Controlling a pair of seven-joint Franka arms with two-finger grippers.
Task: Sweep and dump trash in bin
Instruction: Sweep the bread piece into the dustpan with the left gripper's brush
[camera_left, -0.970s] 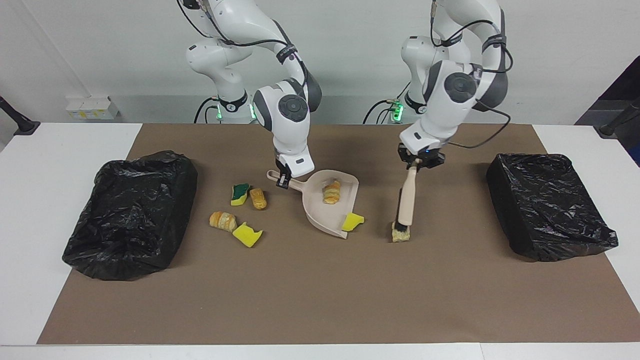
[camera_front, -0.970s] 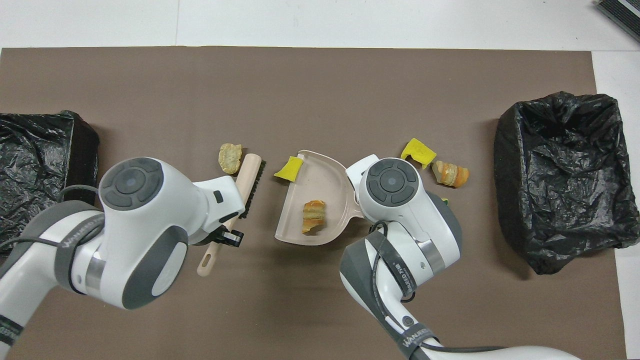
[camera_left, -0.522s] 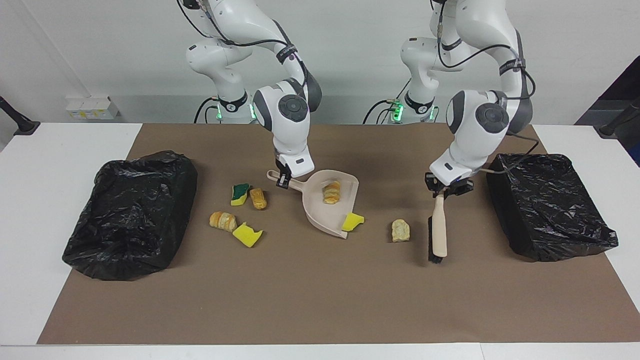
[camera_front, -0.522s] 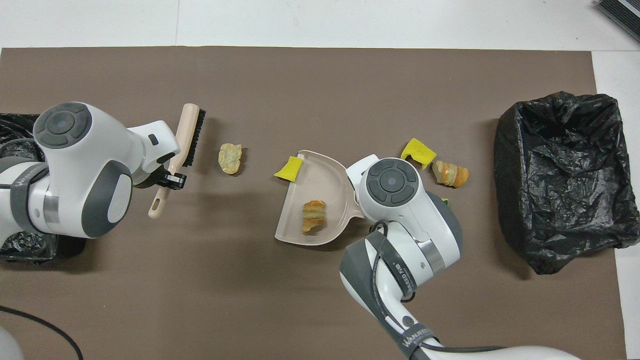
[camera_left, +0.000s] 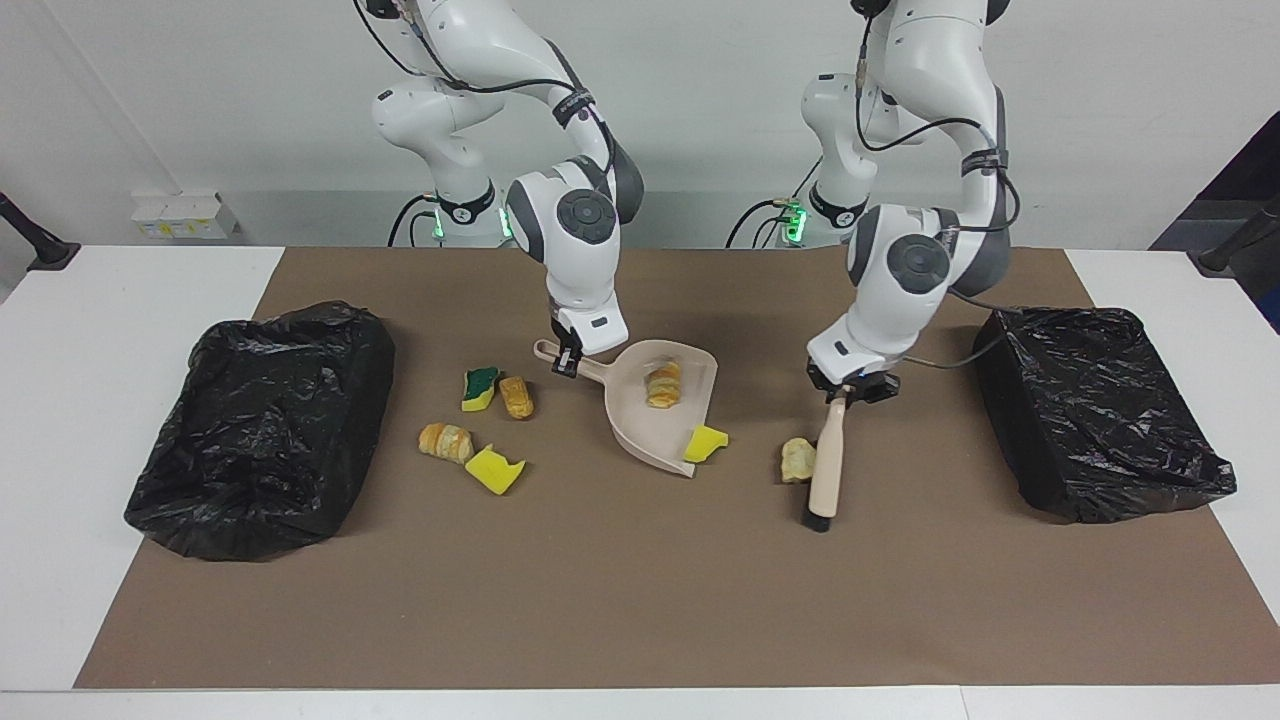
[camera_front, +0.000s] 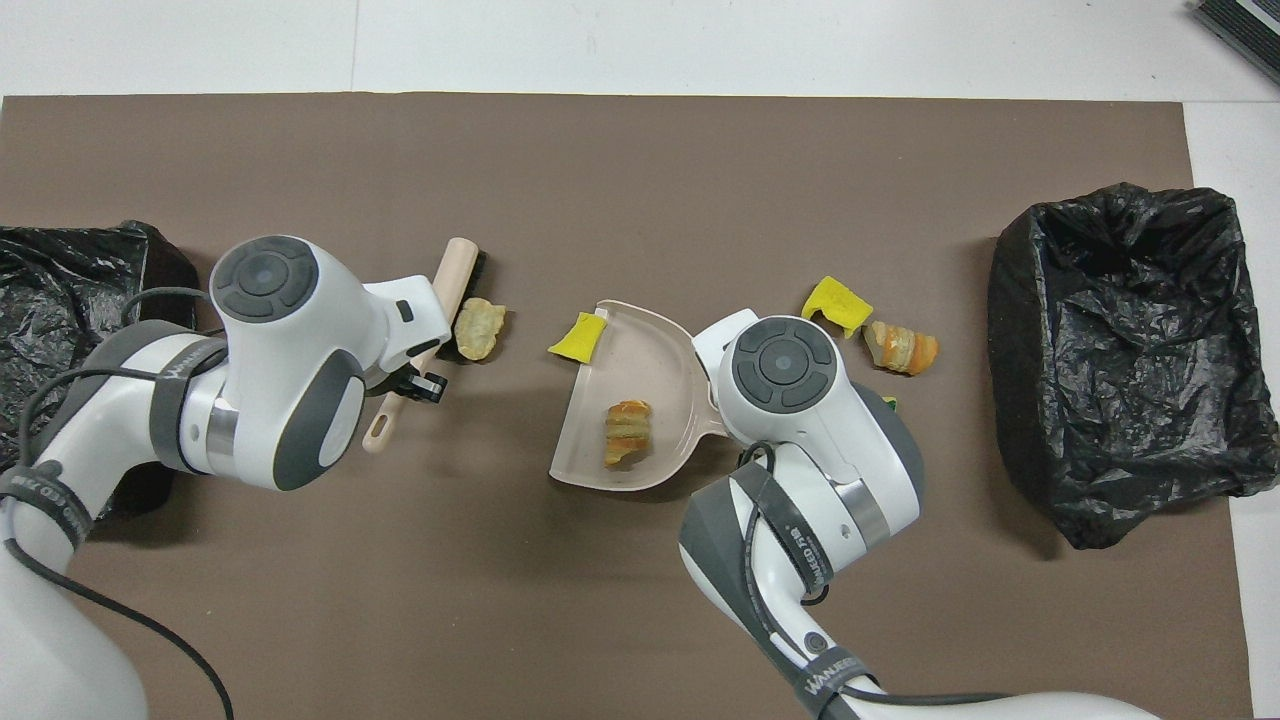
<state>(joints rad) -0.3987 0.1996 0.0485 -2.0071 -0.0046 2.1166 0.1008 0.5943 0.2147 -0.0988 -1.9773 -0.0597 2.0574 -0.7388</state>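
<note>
Brown mat on white table, left fingers grasping brush, right fingers grasping dustpan.

The left gripper gripped a brush against a bread chunk; the right gripper held the dustpan mid-table.

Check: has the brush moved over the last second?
Yes. The brush, in the left tool, swung out toward the bin, then back against the bread chunk, dustpan unmoved.
</note>
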